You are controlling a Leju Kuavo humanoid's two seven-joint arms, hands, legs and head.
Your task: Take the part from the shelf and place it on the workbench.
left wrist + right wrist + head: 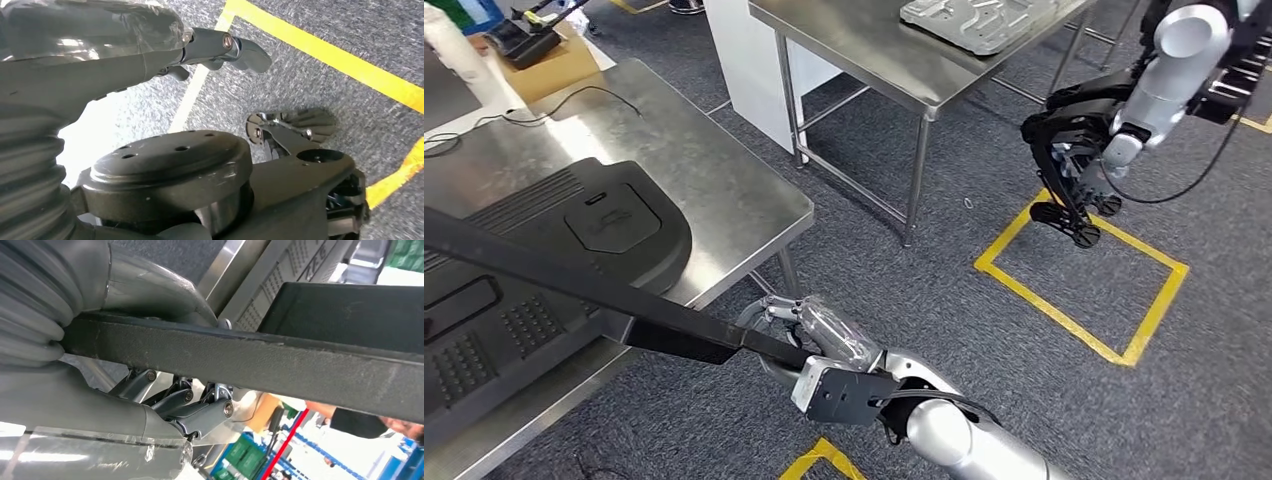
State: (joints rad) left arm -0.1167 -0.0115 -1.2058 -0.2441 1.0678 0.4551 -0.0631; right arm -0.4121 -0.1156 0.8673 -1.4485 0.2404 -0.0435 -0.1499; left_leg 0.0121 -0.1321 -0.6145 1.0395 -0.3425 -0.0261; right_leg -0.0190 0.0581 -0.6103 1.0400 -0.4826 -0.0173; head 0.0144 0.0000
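While the silver right arm reaches in from the bottom edge of the head view, its right robot hand (809, 345) is wrapped around the near end of a long black part (574, 285), thumb on one side and darker fingers (200, 412) curled under the other, as the right wrist view shows. That flat bar slants away from the hand, up across the near steel tabletop (714, 180), passing over a large black moulded panel (544, 270) that lies there. Farther off, the left arm hangs over the grey carpet beside a yellow taped square (1084, 275); the left robot hand (1069, 190) holds nothing, fingers loosely apart and pointing down. Beyond stands a second steel table (874, 50) carrying a grey tray (984, 20).
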